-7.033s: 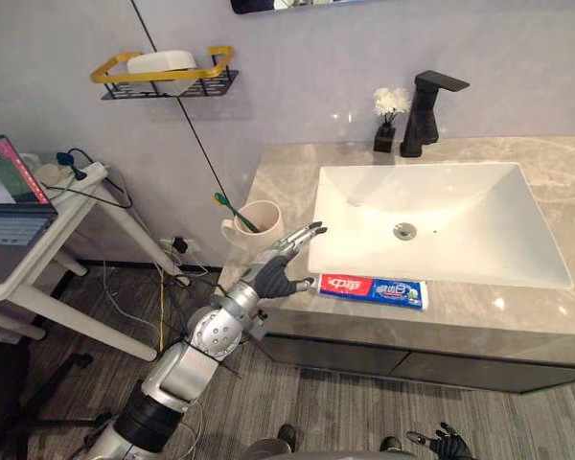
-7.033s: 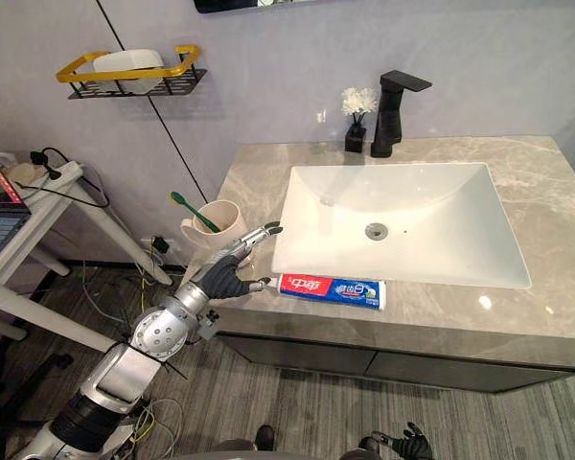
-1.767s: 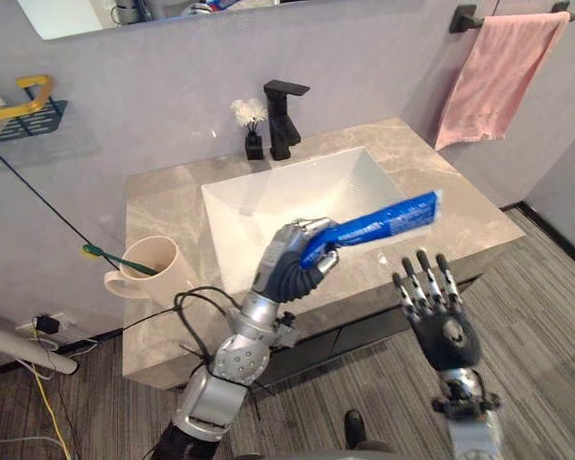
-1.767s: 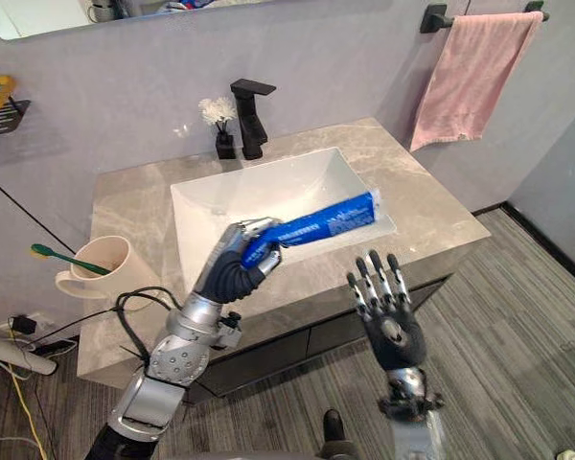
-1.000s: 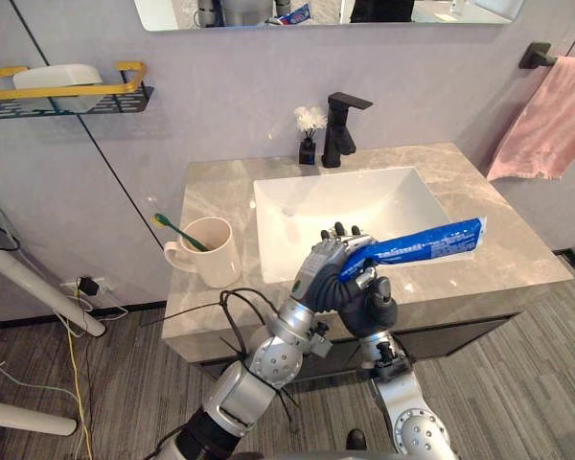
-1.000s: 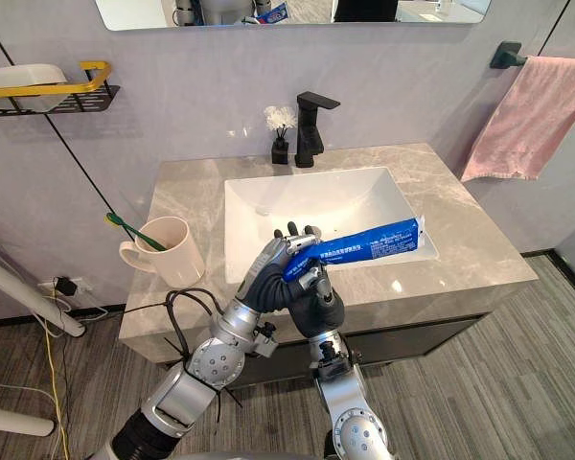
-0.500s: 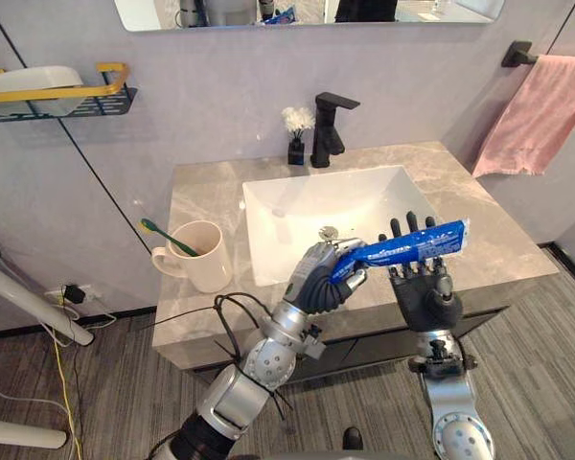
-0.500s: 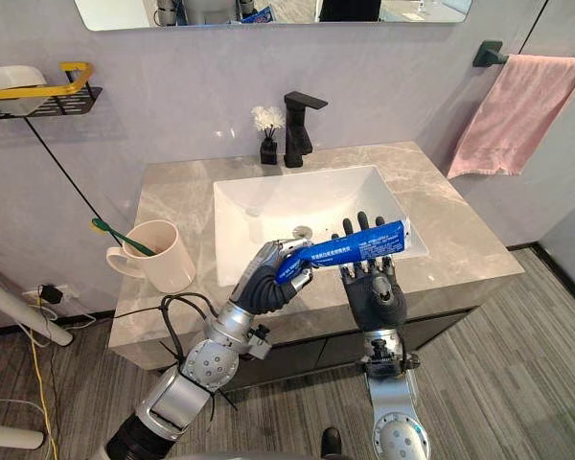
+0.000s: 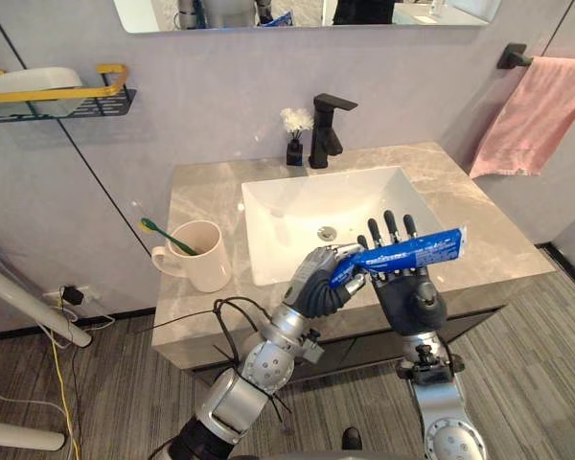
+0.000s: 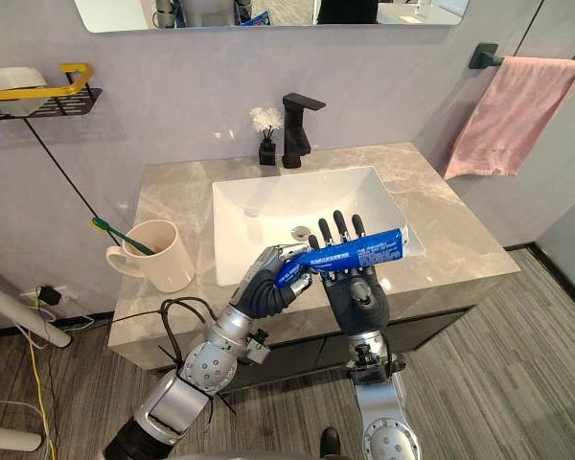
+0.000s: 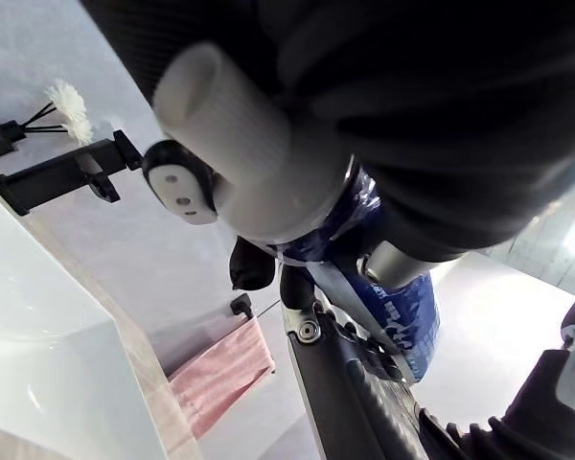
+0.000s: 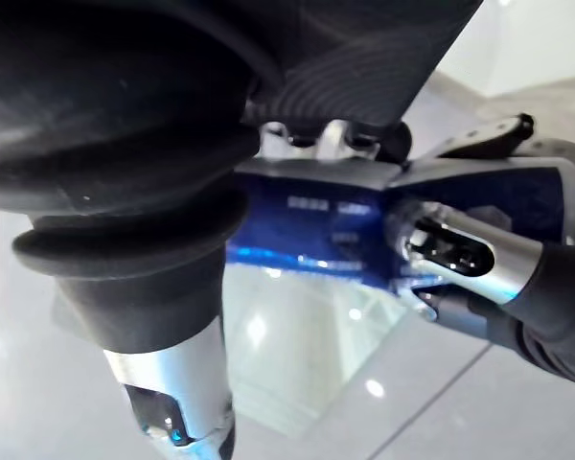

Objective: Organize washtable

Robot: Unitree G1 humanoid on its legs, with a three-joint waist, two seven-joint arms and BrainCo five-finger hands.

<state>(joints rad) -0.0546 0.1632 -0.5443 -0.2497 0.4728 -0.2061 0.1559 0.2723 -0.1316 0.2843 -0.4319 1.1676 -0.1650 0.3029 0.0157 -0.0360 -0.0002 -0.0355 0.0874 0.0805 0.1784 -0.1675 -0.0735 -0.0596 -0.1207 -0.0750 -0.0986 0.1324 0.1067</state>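
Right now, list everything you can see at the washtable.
toothpaste: 1, blue, held in the air over the counter's front edge
mug: 1, cream, counter left of the sink
toothbrush: 1, green, standing in the mug
counter: 1, grey marble
sink: 1, white, set in the counter
faucet: 1, black, behind the sink
vase: 1, black with white flowers, beside the faucet
towel: 1, pink, on a wall bar at right
shelf: 1, yellow and black, on the left wall
dish: 1, white, on the shelf
mirror: 1, above the counter
left hand: fingers curled round the toothpaste
right hand: fingers straight, upright behind the toothpaste
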